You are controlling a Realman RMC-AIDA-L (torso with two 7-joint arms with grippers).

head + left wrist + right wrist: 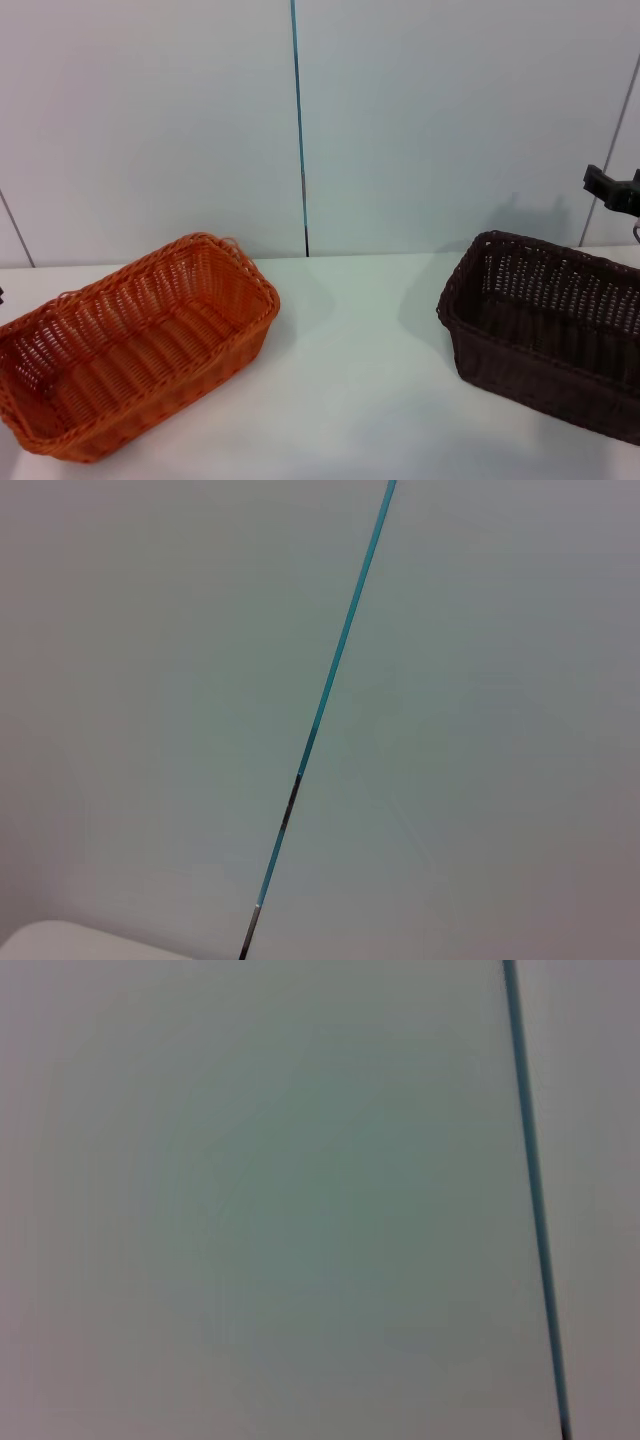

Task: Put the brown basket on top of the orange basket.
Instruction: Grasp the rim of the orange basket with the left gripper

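Right gripper (612, 188) above the brown basket (545, 325); finger state unclear.
Only the head view shows baskets: orange basket (135, 345) well left, long axes converging toward the far wall (150, 700).

The right hand (612, 188) hangs raised at the head view's right edge, only partly visible.

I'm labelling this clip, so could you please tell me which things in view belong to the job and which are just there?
Belonging to the job:
brown basket, on the table's right
orange basket, on the left
right gripper, above the brown basket

Just there:
table
wall with its blue seam
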